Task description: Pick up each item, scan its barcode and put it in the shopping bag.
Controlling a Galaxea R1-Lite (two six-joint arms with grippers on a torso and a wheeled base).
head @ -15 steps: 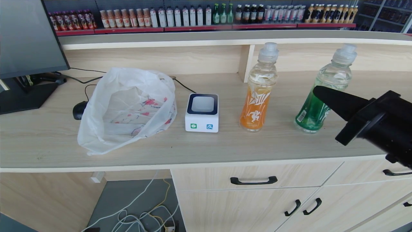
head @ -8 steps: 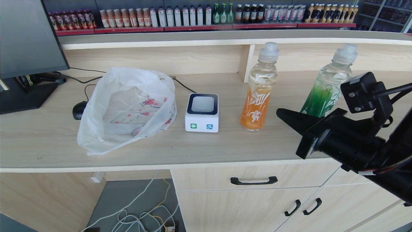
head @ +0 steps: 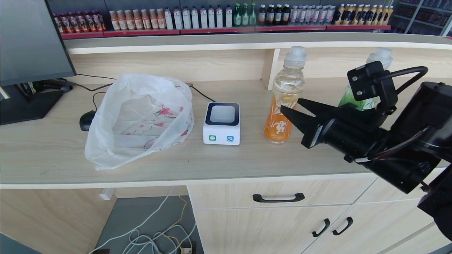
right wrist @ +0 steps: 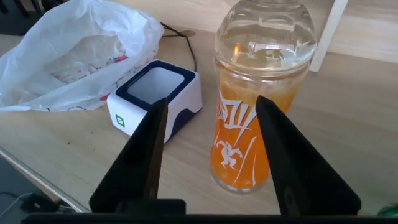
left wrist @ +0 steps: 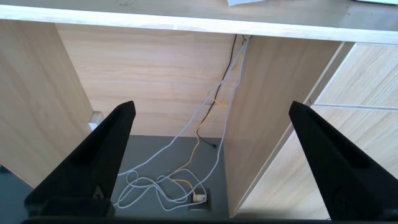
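Nearest, below the counter edge, the left gripper [left wrist: 211, 106] hangs in front of an open cupboard bay, with loose cables [left wrist: 186, 180] on the floor under it. Its two fingers are spread wide and there is nothing between them.

On the wooden counter [head: 212, 158], the right gripper [head: 291, 106] comes in from the robot's right side and points at the orange bottle [head: 277, 123]. Its fingers are only partly open and they hold nothing. In the right wrist view the orange bottle [right wrist: 249, 143] stands upright in the gap between the two fingers [right wrist: 143, 155], just beyond their tips. I cannot tell if a tip touches it.

Just to the left of this bottle sits the white scanner [head: 221, 122], its dark window facing up. Farther left lies the shopping bag [head: 139, 118], with its mouth open towards the robot.

The green bottle [head: 356, 101] stands upright to the right of the orange one, mostly hidden behind the right arm.

A black mouse [head: 87, 120] lies just beside the bag, and a monitor [head: 31, 38] stands at the far left. Behind the counter is a shelf of drinks [head: 226, 17].
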